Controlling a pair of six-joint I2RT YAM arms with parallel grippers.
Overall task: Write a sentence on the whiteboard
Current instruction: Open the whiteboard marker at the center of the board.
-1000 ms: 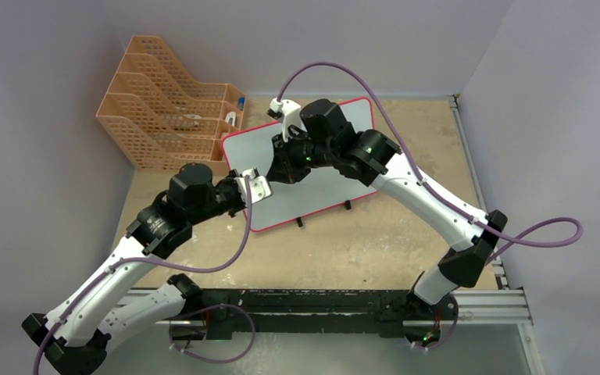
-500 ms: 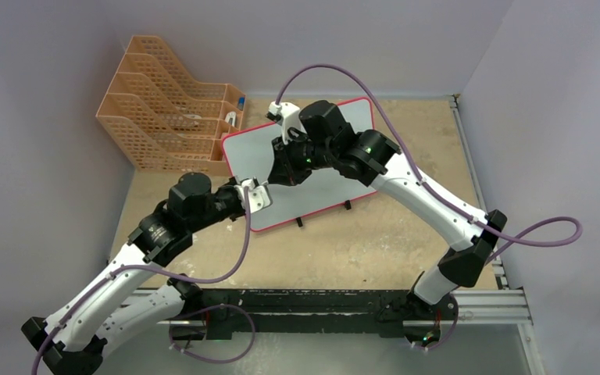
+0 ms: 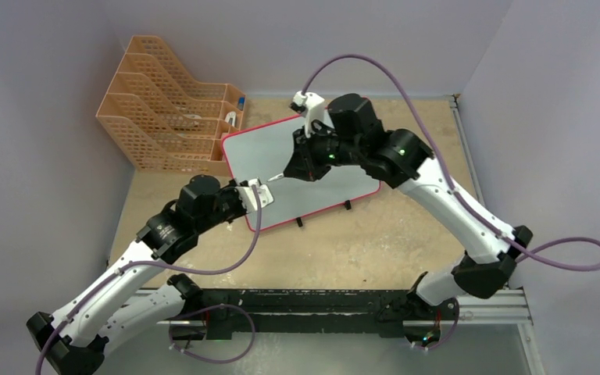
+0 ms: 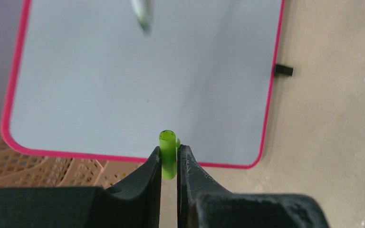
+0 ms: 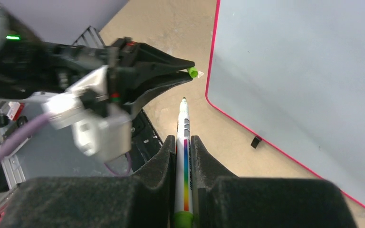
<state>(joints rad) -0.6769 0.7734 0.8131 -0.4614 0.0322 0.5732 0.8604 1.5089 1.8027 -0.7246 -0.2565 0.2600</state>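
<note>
Nearest, the left gripper (image 4: 169, 153) was pinching a small green cap (image 4: 167, 140) between its pressed-together fingers, just off the eight o'clock edge of the whiteboard (image 3: 259, 151) in the top view. The whiteboard sat mid-counter (image 3: 406, 234), a pink-red frame around its white face and a small black foot (image 4: 283, 70) at one side. Over its middle, the right gripper (image 5: 184, 142) was clamped on a white marker (image 5: 184, 121) with a rainbow stripe. The marker's bare tip was aimed toward eight o'clock, near the cap but apart from it. Farther back, at the board's ten o'clock, orange mesh file racks (image 3: 164, 117) stood in the corner.
</note>
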